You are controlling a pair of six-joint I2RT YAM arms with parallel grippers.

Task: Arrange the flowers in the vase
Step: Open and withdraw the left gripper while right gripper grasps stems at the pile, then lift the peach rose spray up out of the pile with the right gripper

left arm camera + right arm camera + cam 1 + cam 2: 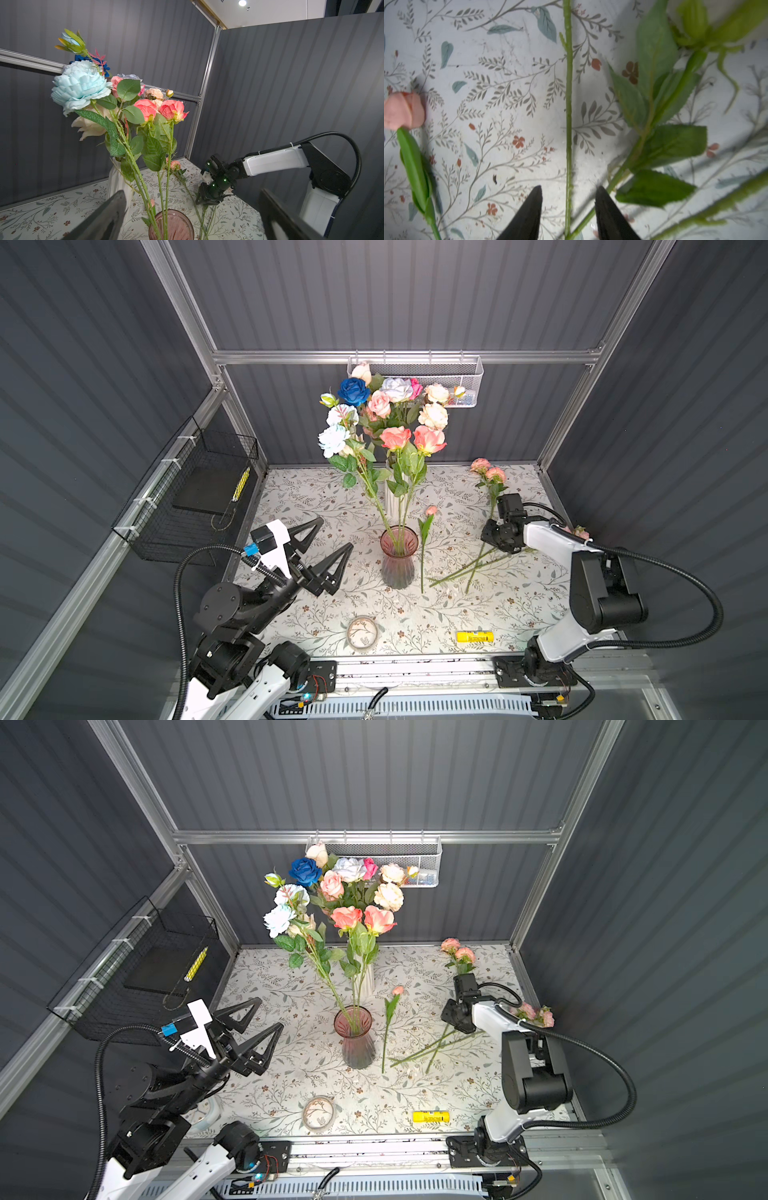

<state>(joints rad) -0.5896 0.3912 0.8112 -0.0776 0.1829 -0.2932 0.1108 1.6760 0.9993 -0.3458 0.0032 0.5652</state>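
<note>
Table (307,614): pink vase (398,562) at centre, a few stems already in it. Loose flowers (494,475) lie on the cloth to its right. Idle: left gripper (336,533) hovers left of the vase, jaws wide, empty. Working: right gripper (568,188) low over the loose ones, jaws part-open astride one bare stem (568,104), not yet pinching. Advice: close on that stem alone, clear of the leafy stem (654,104) beside it, then lift straight.

- vase (398,560): pink-tinted glass, translucent, ribbed, glossy.
- flowers (395,437): cloth petals and leaves, matt.
- stems (568,104): green plastic, slightly knobbly.
- table cover (457,614): smooth printed sheet, faint sheen.
- walls (415,294): matt grey ribbed panels.
- frame (291,356): brushed metal.
- hanging basket (476,373): white perforated metal.
- side basket (166,539): black wire.
- arm shell (544,539): glossy white plastic.
</note>
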